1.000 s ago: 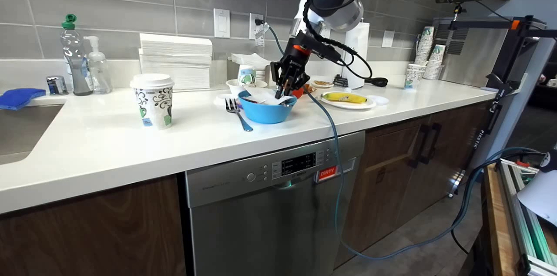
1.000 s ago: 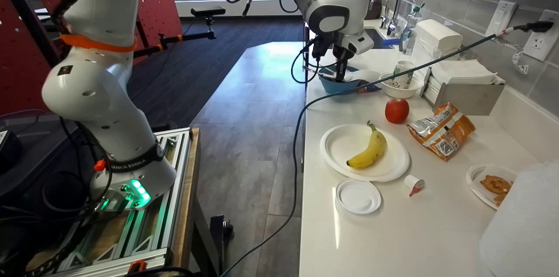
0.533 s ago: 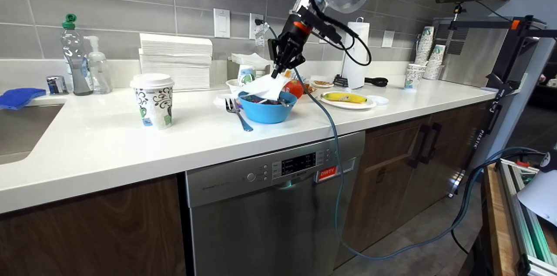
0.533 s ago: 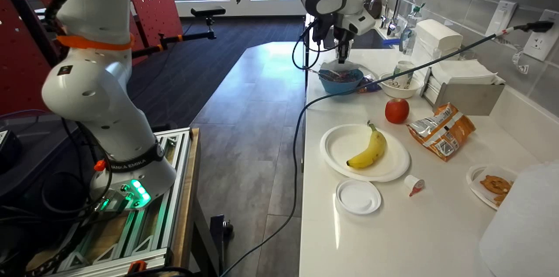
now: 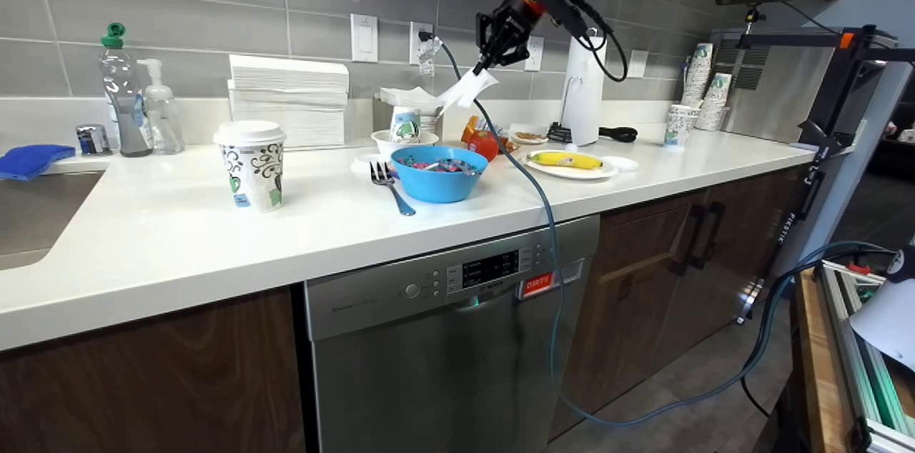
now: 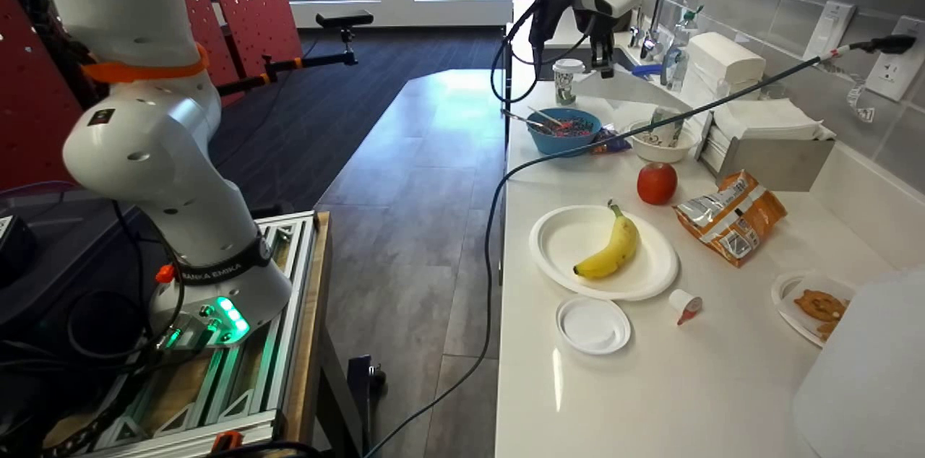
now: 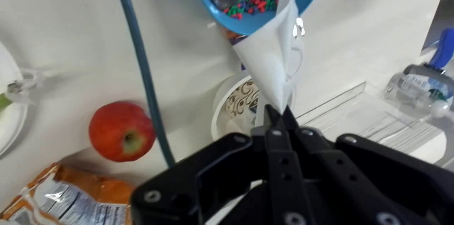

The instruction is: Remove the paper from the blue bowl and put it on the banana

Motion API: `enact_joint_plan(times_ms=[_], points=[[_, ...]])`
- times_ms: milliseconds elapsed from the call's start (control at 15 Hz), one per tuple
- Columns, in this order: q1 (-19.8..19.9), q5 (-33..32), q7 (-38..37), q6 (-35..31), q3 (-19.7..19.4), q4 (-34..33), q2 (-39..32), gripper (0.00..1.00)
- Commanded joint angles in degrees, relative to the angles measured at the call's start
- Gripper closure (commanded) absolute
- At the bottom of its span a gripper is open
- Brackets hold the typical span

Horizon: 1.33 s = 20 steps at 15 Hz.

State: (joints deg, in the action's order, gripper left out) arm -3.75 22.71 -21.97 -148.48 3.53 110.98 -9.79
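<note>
The paper point(image 5: 468, 88) is a white, folded sheet hanging from my fingertips, pinched at its upper end; it also shows in the wrist view point(image 7: 267, 54). My gripper point(image 5: 481, 68) is shut on it, above the counter and behind the blue bowl point(image 5: 439, 185). In the wrist view my fingertips point(image 7: 282, 113) meet at the paper's narrow end. The blue bowl point(image 6: 562, 145) holds small red, blue and green pieces and utensils. The yellow banana point(image 6: 613, 248) lies on a white plate point(image 6: 553, 274), away from my gripper. In the wrist view only its green stem point(image 7: 4, 101) shows.
A dark blue cable point(image 6: 498, 205) hangs across the counter between bowl and plate. A red apple point(image 6: 657, 183), an orange snack bag point(image 6: 733, 216) and a white bowl with a cup point(image 6: 661, 151) stand nearby. A fork point(image 5: 392, 188) lies beside the blue bowl.
My gripper has risen out of the blue bowl with the paper and moved back toward the wall. The bowl's contents are now uncovered. The banana has not moved.
</note>
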Motion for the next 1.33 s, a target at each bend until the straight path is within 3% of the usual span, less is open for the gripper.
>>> enact_joint_plan(times_ms=[0,333,600,1000,1133,1267], points=[[1.4,0.4,-0.2,-6.4,-1.6,7.0,1.4,1.0],[2.6,0.9,-1.3,-11.6,-3.2,12.4,-0.9,1.0],[3.0,1.4,-0.9,-10.1,-3.0,14.2,0.3,1.0],[3.6,-0.8,-5.5,-9.9,-5.6,17.0,5.0,1.0],[4.1,1.1,-3.0,-9.0,-5.0,17.1,5.8,1.0],[4.0,-1.3,-5.4,-9.8,-5.6,17.5,5.4,1.0]])
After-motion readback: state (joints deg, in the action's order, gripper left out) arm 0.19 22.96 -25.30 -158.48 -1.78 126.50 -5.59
